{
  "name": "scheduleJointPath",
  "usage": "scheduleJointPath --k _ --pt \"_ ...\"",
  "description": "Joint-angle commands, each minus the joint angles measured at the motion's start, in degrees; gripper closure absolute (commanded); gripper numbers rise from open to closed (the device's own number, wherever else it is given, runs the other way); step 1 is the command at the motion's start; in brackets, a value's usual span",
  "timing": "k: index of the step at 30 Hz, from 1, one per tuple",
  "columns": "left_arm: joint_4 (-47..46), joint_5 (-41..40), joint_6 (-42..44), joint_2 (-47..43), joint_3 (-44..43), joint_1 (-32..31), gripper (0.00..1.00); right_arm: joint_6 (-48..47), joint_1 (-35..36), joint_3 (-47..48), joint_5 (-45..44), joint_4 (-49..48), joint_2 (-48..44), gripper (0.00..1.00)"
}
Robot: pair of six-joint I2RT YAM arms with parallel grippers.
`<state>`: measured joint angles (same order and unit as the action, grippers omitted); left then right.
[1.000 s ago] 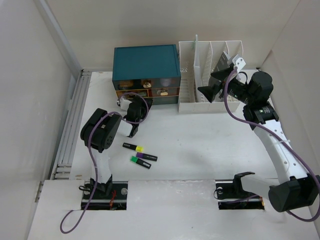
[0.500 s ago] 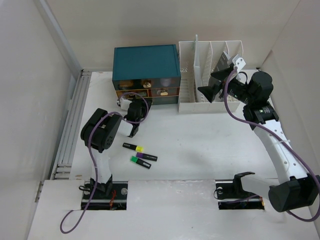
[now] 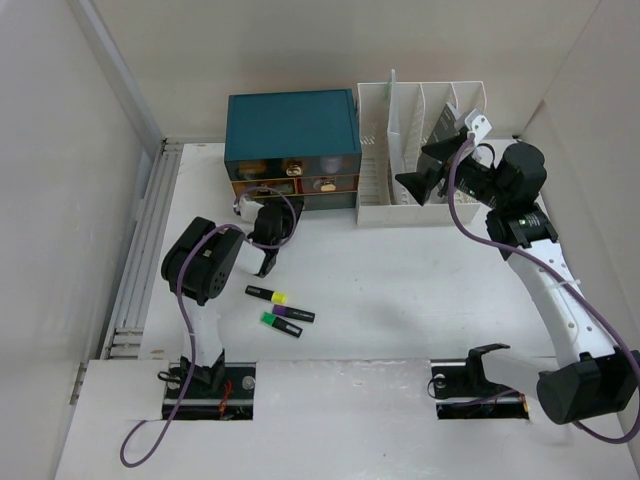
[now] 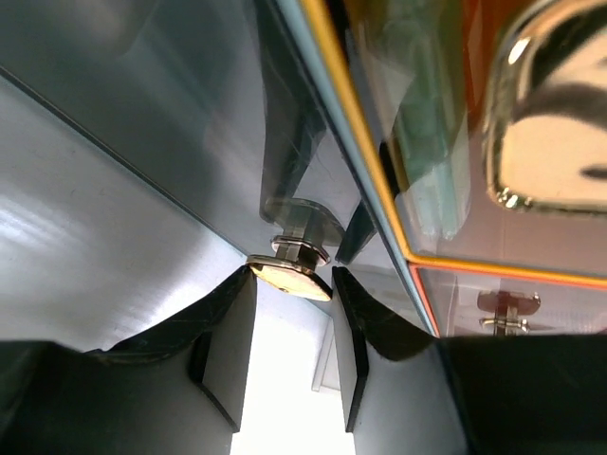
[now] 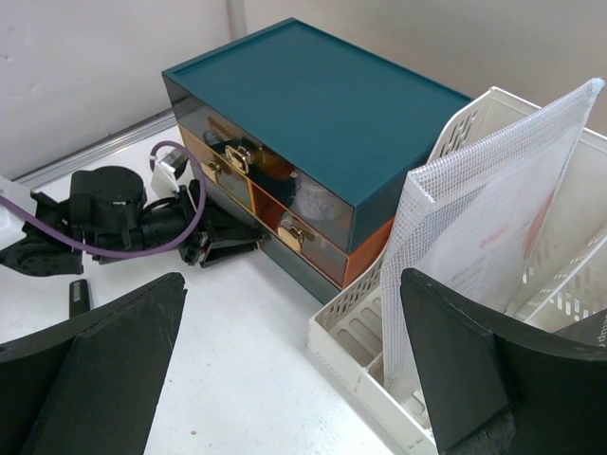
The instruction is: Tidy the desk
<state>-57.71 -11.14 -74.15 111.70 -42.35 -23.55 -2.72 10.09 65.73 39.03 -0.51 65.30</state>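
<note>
The white desk (image 3: 400,270) carries a teal drawer box (image 3: 292,125) at the back. My left gripper (image 3: 268,210) reaches in low against the box's bottom drawer front. In the left wrist view its fingertips (image 4: 292,284) close on a small brass drawer knob (image 4: 289,275). The right wrist view shows this gripper (image 5: 230,248) against the bottom drawer. My right gripper (image 3: 425,168) hovers above the white file rack (image 3: 420,205), wide open (image 5: 292,284) and holding nothing.
Three highlighters (image 3: 266,293) (image 3: 293,312) (image 3: 281,325) lie on the desk in front of the left arm. A mesh pouch (image 5: 474,218) stands in the file rack (image 5: 360,351). A metal rail (image 3: 150,240) runs along the left edge. Walls enclose the desk.
</note>
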Motion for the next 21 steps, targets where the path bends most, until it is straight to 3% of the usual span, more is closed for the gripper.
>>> scheduleJointPath --k 1,15,21 --pt "-0.3 -2.4 1.4 -1.4 3.3 0.4 0.72 0.6 -0.3 0.2 1.2 -3.2 -1.3 0.00" --pt "-3.4 -1.8 1.4 -6.7 10.4 -1.1 0.72 0.6 -0.3 0.2 1.8 -3.2 -1.3 0.00" --pt "-4.1 -1.8 1.4 -8.5 14.7 -1.7 0.67 0.6 -0.3 0.2 2.3 -3.2 -1.3 0.00"
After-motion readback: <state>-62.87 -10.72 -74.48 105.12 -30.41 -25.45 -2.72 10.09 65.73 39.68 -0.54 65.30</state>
